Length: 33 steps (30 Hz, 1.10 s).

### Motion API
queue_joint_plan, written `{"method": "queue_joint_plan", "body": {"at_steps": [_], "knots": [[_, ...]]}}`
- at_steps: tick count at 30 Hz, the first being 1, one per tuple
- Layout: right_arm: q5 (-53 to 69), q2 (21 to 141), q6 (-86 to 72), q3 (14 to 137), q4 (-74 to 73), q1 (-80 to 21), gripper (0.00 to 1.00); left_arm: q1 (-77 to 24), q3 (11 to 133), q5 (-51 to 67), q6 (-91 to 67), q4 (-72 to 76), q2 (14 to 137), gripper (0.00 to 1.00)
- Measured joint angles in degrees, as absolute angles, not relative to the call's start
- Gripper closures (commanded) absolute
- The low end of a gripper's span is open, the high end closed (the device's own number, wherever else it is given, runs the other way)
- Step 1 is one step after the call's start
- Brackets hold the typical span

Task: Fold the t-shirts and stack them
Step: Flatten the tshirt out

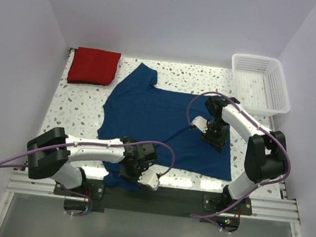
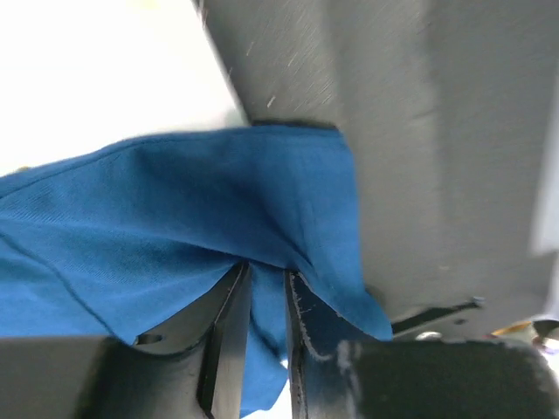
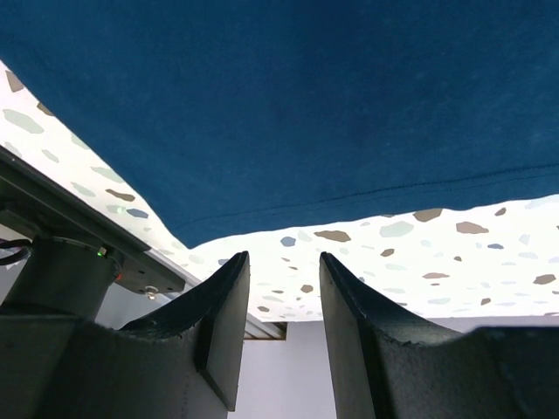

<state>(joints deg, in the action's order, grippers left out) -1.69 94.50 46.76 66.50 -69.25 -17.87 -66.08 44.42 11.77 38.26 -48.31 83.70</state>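
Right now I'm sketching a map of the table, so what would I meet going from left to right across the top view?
red shirt → blue shirt → basket

A robot lab booth: plain white walls (image 1: 174,18) around a speckled table (image 1: 74,109).

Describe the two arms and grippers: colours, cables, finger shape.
The left arm and right arm have white links with bulky black joint housings. A purple cable loops along each. The left gripper and right gripper have black, wedge-shaped fingers tapering to the tips. No markings are legible.
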Motion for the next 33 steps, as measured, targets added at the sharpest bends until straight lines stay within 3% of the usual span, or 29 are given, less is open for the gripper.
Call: {"method": "queue_joint_plan", "body": {"at_steps": [4,7,13,17,33], "knots": [[-1.85,94.5,46.94,66.63,-69.25,-17.82,0.58,-65.84,49.67,16.56,38.13,-51.92,83.88,0.66],[-1.83,94.5,46.89,66.63,-69.14,-17.82,0.59,-60.07,55.29,19.4,38.52,-54.0,83.61,0.64],[-1.87,94.56,45.91,66.72,-67.0,-17.82,0.59,-30.24,65.04,20.51,41.89,-51.35,84.33,0.64],[-1.91,96.03,44.97,67.31,-65.04,-17.82,0.59,-19.86,66.06,19.27,43.77,-49.34,88.47,0.64],[-5.89,101.71,46.48,58.33,-57.25,-19.29,0.57,-11.22,49.45,13.02,48.21,-42.33,89.62,0.68]]}}
